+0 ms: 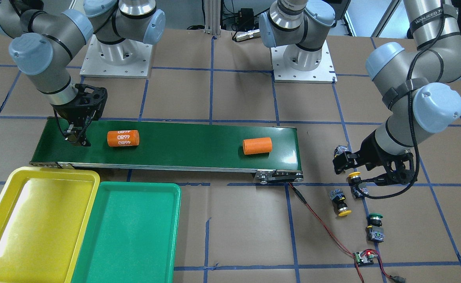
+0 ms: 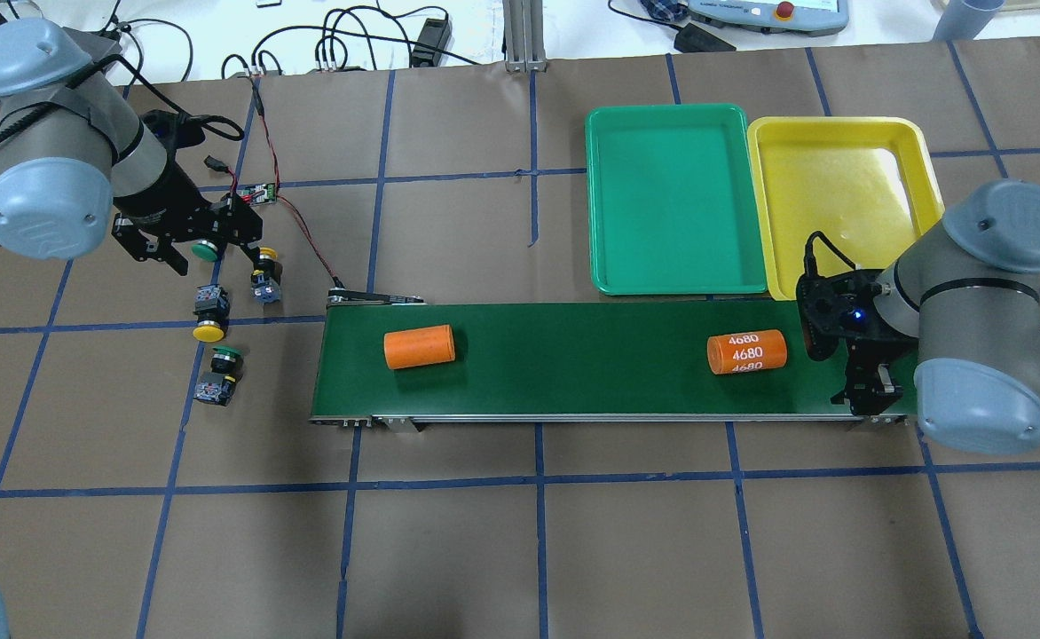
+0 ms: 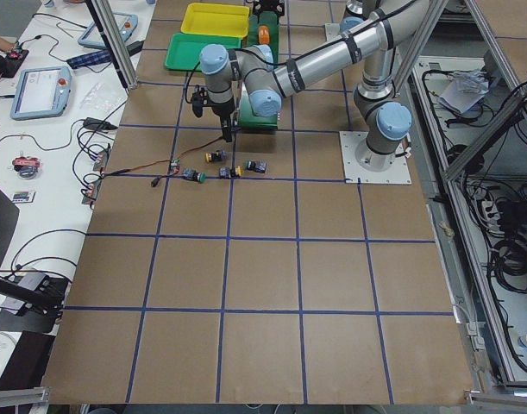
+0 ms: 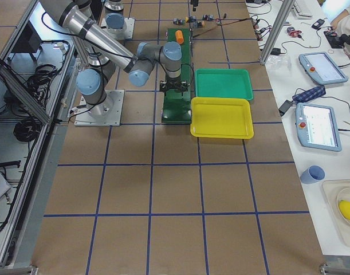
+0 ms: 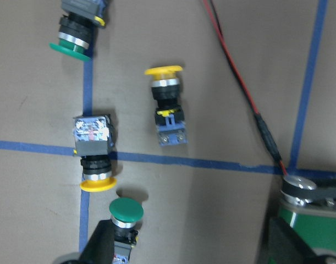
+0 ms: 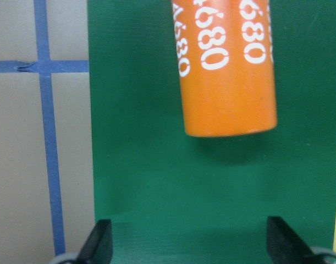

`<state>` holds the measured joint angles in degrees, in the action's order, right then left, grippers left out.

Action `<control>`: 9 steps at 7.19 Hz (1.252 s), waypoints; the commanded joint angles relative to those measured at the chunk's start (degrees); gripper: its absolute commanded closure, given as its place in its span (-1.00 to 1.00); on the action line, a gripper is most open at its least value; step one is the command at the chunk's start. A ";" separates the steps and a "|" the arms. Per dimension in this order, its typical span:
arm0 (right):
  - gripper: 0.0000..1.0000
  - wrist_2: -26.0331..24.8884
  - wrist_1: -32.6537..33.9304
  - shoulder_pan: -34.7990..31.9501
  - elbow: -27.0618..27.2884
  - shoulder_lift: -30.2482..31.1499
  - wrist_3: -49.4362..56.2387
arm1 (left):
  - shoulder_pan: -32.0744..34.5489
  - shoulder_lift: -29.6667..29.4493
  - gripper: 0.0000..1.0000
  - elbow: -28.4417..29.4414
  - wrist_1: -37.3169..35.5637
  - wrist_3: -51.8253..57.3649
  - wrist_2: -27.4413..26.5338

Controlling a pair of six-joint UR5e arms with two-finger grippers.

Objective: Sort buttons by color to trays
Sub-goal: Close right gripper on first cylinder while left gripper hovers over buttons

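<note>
Four buttons lie on the brown table off the conveyor's end. In the left wrist view these are a green-capped one, two yellow-capped ones, and a second green-capped one. My left gripper is open and well above the table. My right gripper is open and empty over the other end of the belt, facing the orange cylinder marked 4680. The green tray and the yellow tray stand side by side, both empty.
A long dark-green conveyor belt carries the 4680 cylinder and a plain orange cylinder. A red and black wire runs from the belt's motor end to a small circuit board near the buttons.
</note>
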<state>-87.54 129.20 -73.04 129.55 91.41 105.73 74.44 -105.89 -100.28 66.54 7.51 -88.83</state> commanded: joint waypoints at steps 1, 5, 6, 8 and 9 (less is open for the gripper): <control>-1.00 0.09 0.00 0.00 0.00 0.00 0.00 | -0.43 -3.61 -1.00 -0.70 -4.31 -0.39 0.14; -1.00 0.18 0.00 0.00 -0.26 -0.18 0.09 | -0.43 -10.90 -1.00 -0.09 -12.57 -2.30 0.06; -1.00 0.18 0.09 0.00 -0.26 -0.18 0.09 | -0.43 -11.79 -1.00 -0.78 -13.88 -3.97 0.23; -1.00 0.26 0.09 0.00 -0.26 -0.18 0.09 | 0.00 -13.81 -0.92 -1.32 -15.04 -4.43 0.50; -1.00 0.26 0.09 0.00 -0.26 -0.18 0.09 | 0.09 -13.82 0.54 -1.14 -14.78 -5.65 0.67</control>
<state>-87.31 129.28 -73.04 129.29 91.23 105.82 74.32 -119.31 -101.43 51.87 2.97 -88.39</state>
